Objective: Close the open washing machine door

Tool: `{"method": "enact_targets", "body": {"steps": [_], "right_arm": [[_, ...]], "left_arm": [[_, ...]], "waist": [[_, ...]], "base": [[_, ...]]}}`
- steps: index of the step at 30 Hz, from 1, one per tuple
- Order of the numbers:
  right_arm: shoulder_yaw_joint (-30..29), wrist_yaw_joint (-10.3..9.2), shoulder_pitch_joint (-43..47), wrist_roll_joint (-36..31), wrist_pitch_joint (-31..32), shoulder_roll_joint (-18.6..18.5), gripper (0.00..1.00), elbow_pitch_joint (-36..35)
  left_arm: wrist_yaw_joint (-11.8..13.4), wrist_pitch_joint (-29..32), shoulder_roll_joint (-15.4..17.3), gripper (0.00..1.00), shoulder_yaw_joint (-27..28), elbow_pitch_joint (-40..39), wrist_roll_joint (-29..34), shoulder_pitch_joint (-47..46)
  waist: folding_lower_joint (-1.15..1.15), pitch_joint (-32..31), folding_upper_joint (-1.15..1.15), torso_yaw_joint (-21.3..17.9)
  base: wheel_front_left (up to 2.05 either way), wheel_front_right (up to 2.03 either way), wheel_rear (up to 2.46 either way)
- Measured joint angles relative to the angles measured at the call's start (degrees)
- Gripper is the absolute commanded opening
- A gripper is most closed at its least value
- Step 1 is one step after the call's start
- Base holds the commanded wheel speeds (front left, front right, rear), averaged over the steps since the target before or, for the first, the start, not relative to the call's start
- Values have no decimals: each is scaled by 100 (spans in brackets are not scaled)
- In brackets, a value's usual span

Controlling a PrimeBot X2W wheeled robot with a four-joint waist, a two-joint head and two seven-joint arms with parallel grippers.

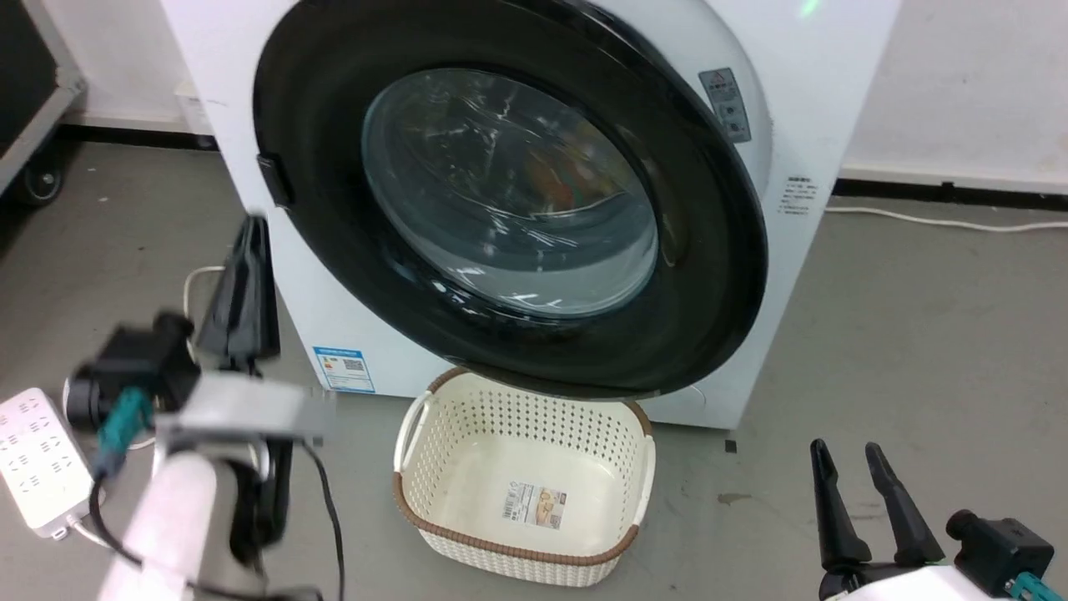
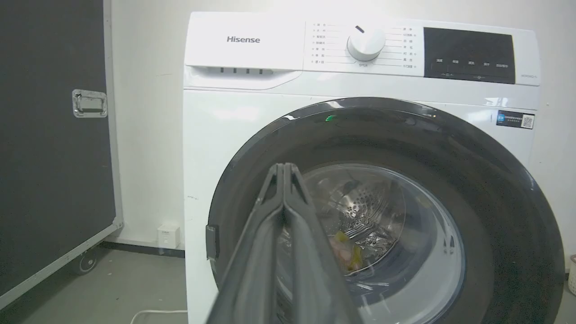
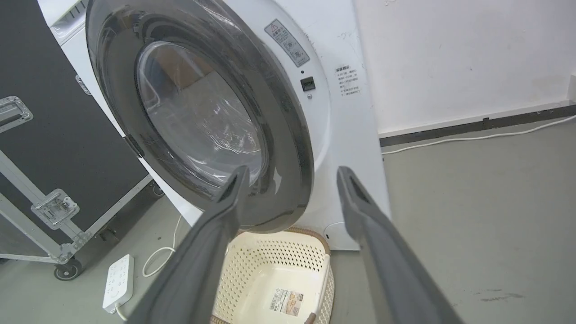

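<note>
The washing machine door (image 1: 709, 250) has a wide glossy black rim and a bulging glass window. It stands slightly ajar, its right edge a little off the white machine front (image 1: 350, 334). The door (image 2: 495, 180) faces me in the left wrist view, and the door (image 3: 288, 148) is seen at a slant in the right wrist view. My left gripper (image 1: 253, 224) is shut on nothing, raised left of the door's lower-left rim and apart from it; the left gripper (image 2: 284, 165) points at the glass. My right gripper (image 1: 844, 451) is open, low at the right over the floor. The right gripper (image 3: 292, 173) frames the door's lower edge.
A cream perforated basket (image 1: 526, 476) sits on the floor right under the door; the basket (image 3: 270, 270) lies left of my right fingers. A white power strip (image 1: 37, 459) and cord lie at the left. A black wheeled case (image 2: 49, 135) stands left of the machine.
</note>
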Motion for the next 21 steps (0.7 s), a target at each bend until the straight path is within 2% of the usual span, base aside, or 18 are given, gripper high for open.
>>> {"method": "enact_targets", "body": {"steps": [10, 21], "right_arm": [[-2, 0, 83, -49, 0, 0, 100, -19], [-47, 0, 209, -236, 1, -1, 100, -14]], "left_arm": [[-250, 0, -185, 0, 152, -175, 47, 1306], [-167, 214, -385, 0, 141, 76, -335, 2120]], "waist": [[0, -120, 0, 100], [0, -143, 0, 97]], "base": [[0, 0, 0], [0, 0, 0]]}}
